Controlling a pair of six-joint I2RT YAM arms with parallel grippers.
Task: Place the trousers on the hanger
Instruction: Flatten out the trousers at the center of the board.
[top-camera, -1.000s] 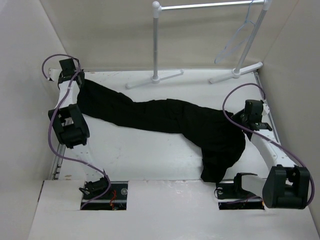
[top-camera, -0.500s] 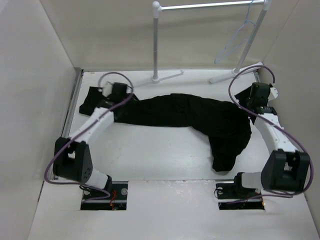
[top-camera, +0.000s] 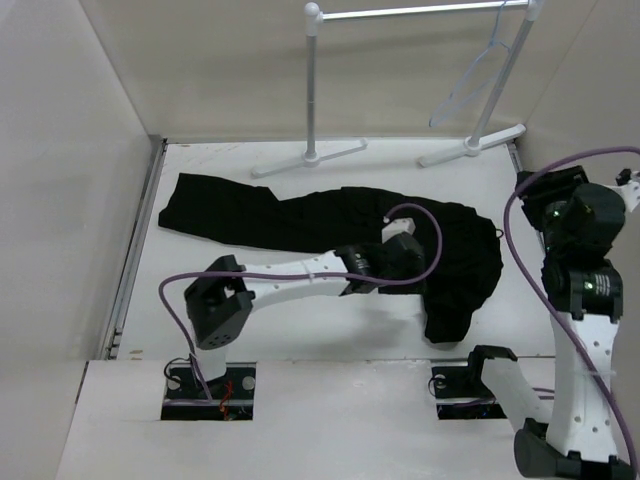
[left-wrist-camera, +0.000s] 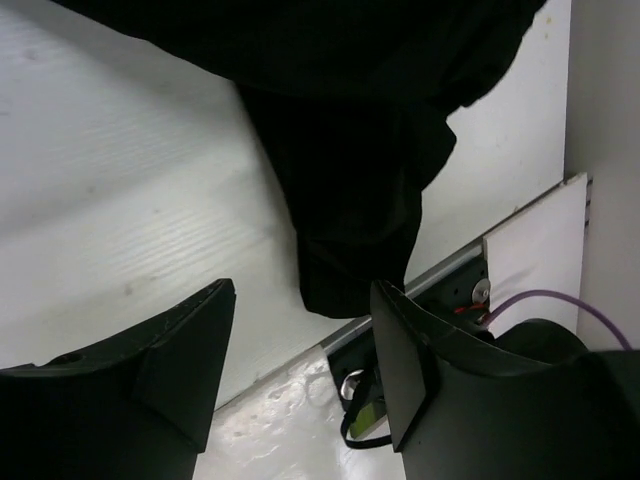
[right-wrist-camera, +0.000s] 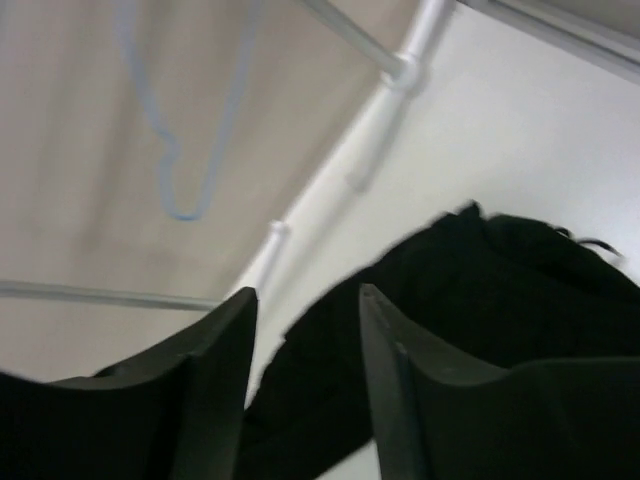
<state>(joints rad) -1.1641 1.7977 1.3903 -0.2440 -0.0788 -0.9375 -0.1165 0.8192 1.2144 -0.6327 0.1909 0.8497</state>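
One trousers (top-camera: 330, 225) leg near left table (top-camera: 300, 325) edge, hanger (top-camera: 463, 88) far right

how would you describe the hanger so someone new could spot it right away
At the far edge of the table stands a white rack with two posts and a top rail. The hanger hangs from the rail's right end, beside the right post. It is a thin, pale bluish triangular outline, far slimmer than the thick white posts.
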